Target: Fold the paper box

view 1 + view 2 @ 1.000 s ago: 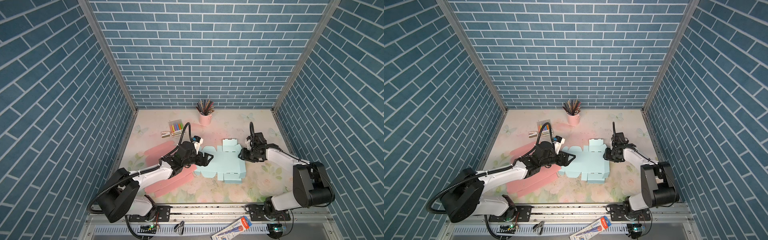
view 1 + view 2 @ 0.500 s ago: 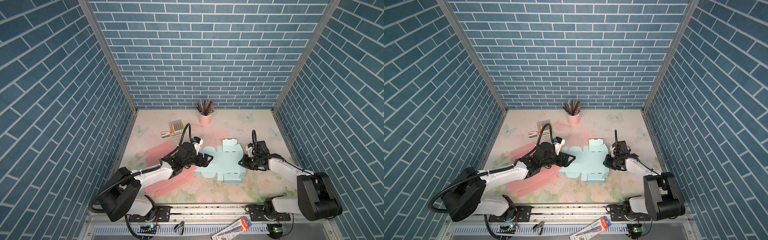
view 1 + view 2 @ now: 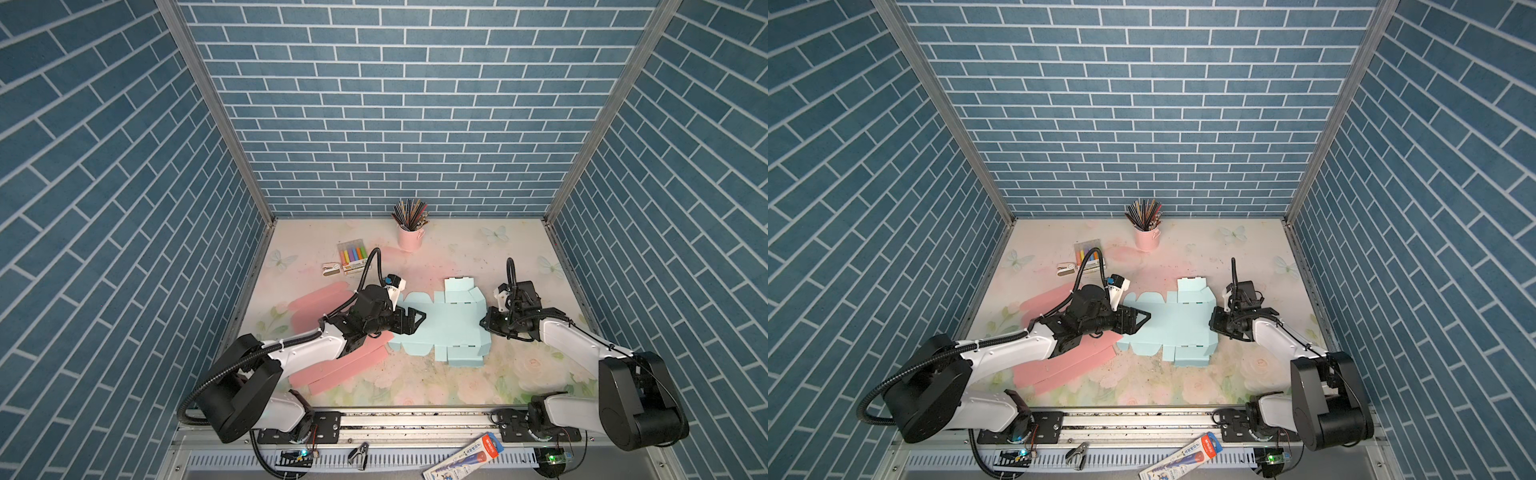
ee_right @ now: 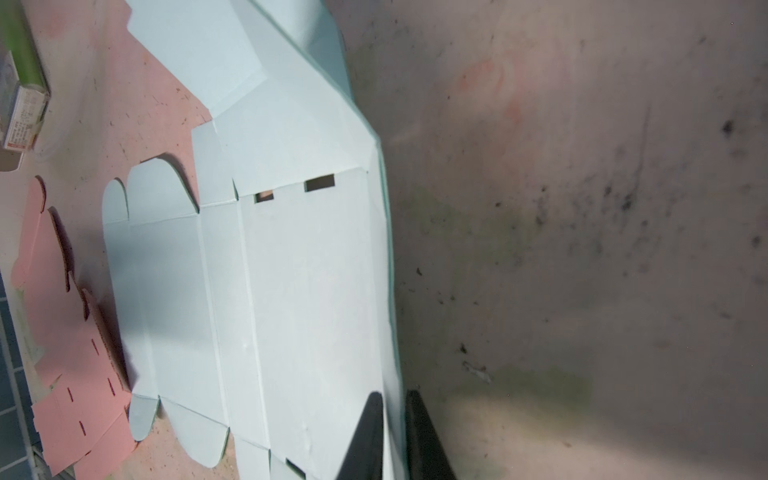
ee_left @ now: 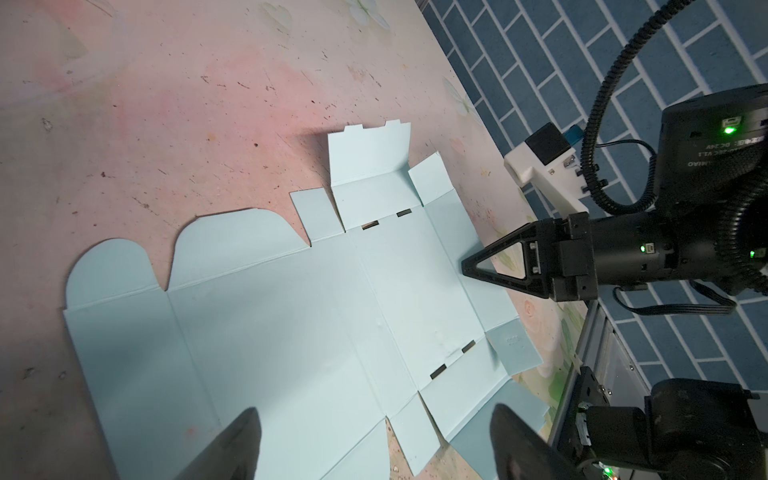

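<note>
The paper box [image 3: 446,332] [image 3: 1173,328] is a light blue blank lying flat and unfolded at the middle of the table. My left gripper [image 3: 417,322] [image 3: 1144,320] hovers low over its left part. It is open, with fingertips wide apart above the blue panels [image 5: 291,316] and nothing between them [image 5: 374,415]. My right gripper [image 3: 484,324] [image 3: 1212,324] is at the blank's right edge. Its two black fingers are shut on the thin right edge panel [image 4: 392,399], which is lifted slightly off the table. The right gripper's tip [image 5: 465,264] also shows in the left wrist view.
A pink blank [image 3: 353,363] [image 3: 1067,365] lies flat under and beside my left arm. At the back stand a pink cup of pencils [image 3: 409,237], a pack of markers [image 3: 352,257] and a small stapler [image 3: 331,269]. Brick walls close three sides.
My right gripper has moved toward the front along the blank's right edge and closed on that edge. The left gripper has stayed open and barely shifted.
</note>
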Robot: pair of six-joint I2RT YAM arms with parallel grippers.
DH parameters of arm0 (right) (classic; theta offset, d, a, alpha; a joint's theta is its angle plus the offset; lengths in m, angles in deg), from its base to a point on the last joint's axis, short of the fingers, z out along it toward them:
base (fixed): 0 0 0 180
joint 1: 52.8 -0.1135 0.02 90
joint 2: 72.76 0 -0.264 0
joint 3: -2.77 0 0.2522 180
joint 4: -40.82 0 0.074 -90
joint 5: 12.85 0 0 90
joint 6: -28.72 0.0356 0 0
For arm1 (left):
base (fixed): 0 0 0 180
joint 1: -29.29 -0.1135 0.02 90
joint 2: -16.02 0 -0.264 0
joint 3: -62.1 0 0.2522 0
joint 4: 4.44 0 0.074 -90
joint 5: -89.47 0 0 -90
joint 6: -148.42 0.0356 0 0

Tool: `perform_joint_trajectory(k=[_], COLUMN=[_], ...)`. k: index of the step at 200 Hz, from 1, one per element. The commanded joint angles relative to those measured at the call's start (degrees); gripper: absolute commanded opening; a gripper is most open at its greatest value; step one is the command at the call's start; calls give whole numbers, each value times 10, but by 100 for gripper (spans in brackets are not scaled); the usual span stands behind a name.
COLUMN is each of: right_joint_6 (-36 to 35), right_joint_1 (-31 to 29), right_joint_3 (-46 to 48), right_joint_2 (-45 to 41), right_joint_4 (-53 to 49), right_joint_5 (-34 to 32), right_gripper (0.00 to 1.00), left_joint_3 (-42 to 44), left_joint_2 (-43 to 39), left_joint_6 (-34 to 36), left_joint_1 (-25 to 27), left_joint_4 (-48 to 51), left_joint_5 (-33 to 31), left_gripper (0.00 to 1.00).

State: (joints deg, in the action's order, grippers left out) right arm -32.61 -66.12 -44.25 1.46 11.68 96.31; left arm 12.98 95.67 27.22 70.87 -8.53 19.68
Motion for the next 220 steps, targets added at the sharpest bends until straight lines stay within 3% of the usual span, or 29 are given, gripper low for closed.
perform_joint_trajectory(k=[1, 33, 80, 106, 145, 166, 193, 220], right_joint_6=[-1, -40, -127, -162, -227, -258, -293, -321], right_joint_1=[2, 3, -15, -52, -118, -145, -171, -180], right_joint_3=[-8, -36, -136, -181, -225, -231, -234, -234], right_joint_2=[-9, -14, -13, 2, 8, 2, -4, 0], right_joint_4=[-8, -60, -178, -210, -211, -194, -186, -193], right_joint_5=[-21, -64, -146, -171, -192, -200, -221, -222], right_gripper=[9, 0, 0, 0, 0, 0, 0, 0], left_joint_3=[-8, -14, -50, -79, -129, -169, -220, -263], left_joint_2=[8, 14, 30, 47, 99, 148, 200, 240], left_joint_6=[-2, -4, -9, -8, -48, -66, -76, -76], left_joint_1=[-3, -2, -2, -2, -4, -5, -9, -15], left_joint_4=[-9, -10, 11, 26, -19, -42, -50, -49], left_joint_5=[6, 10, 32, 40, 64, 63, 48, 33], left_gripper=[86, 82, 72, 58, 25, 11, 0, 0])
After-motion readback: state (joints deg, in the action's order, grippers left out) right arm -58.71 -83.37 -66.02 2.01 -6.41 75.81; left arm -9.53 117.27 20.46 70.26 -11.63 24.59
